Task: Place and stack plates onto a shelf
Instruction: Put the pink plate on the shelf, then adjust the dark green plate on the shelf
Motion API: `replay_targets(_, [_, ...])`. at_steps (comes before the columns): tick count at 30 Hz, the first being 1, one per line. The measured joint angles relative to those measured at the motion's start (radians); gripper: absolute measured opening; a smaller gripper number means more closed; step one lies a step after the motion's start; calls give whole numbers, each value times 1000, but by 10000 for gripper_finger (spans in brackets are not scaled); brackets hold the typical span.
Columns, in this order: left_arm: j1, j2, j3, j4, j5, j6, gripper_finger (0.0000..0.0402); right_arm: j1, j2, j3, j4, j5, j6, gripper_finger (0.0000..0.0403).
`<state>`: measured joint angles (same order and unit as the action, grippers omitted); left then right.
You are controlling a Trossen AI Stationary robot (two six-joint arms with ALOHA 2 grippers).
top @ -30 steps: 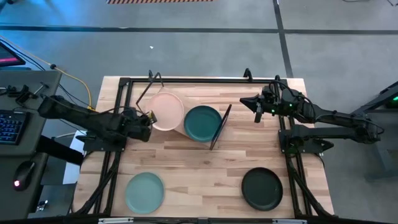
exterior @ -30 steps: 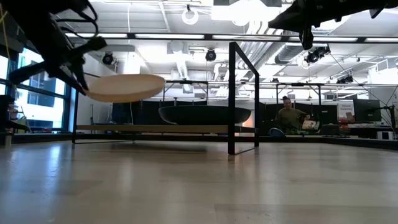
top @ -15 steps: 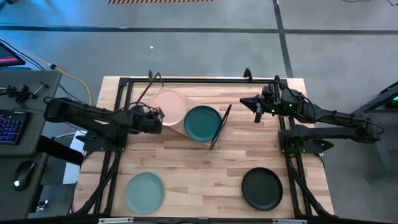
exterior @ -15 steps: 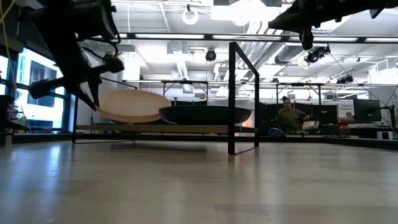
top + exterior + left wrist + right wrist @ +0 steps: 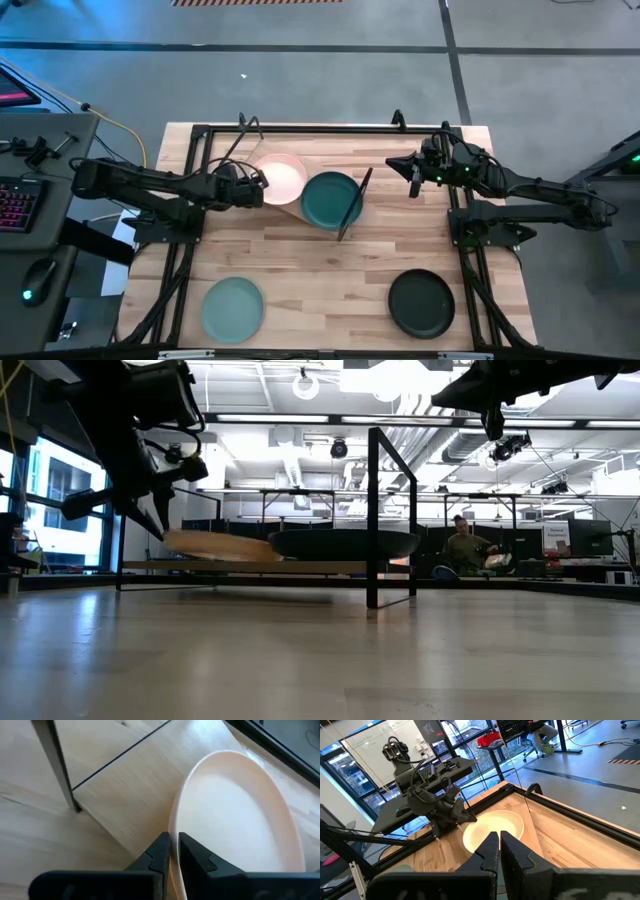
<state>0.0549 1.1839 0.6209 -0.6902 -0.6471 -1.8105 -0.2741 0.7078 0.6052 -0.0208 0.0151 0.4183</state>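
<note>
My left gripper (image 5: 257,186) is shut on the pale pink-cream plate (image 5: 281,180), which sits low over the shelf board (image 5: 240,567). The dark teal plate (image 5: 330,198) rests on its base on the shelf (image 5: 300,210), right beside the pink one. The mint green plate (image 5: 232,308) and the black plate (image 5: 421,303) lie flat on the tabletop near its near edge. My right gripper (image 5: 415,178) waits shut, raised above the table's far right part. My left gripper pinches the pink plate's rim (image 5: 173,827) on the side toward the table's left, one finger (image 5: 159,854) under it and one over it. The fingers come slanting down from the table's left. The plate tilts slightly, its right part (image 5: 262,554) down at the shelf board beside the teal plate.
The shelf's black metal frame ends (image 5: 378,510) stand upright at both ends of the board; one leg (image 5: 56,765) is close to my left gripper. The table's black rail (image 5: 300,128) runs along the far edge. A person (image 5: 463,545) sits in the room beyond.
My left gripper has moved toward the table's right and down, carrying the pink plate from above the shelf's left end down onto the board beside the teal plate. The plate has tipped so its right edge is lower. The teal plate has shifted slightly right.
</note>
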Motion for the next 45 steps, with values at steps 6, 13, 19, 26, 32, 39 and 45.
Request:
replay_targets(6, [18, 0, 0, 0, 8, 60, 46, 0, 0, 0, -1, 0, 0, 0])
replay_targets(13, [48, -64, 0, -2, 10, 83, 83, 0, 0, 0, 0, -11, 32, 0])
replay_targets(19, [55, -254, 0, 159, 10, 266, 108, 2, -3, 0, -35, -168, 89, 0])
replay_targets(26, [-28, -403, 0, 653, 305, 935, 108, 99, 0, 0, -312, -181, 129, 0])
replay_targets(32, [-172, -415, 1, 806, 399, 1135, 73, 245, 21, 0, -421, -70, 150, 0])
replay_targets(39, [-252, -391, -2, 797, 311, 1140, 8, 401, 151, -19, -468, 178, 213, 0])
replay_targets(45, [-254, -398, 0, 826, 276, 1160, 2, 437, 286, -179, -98, 198, 265, 0])
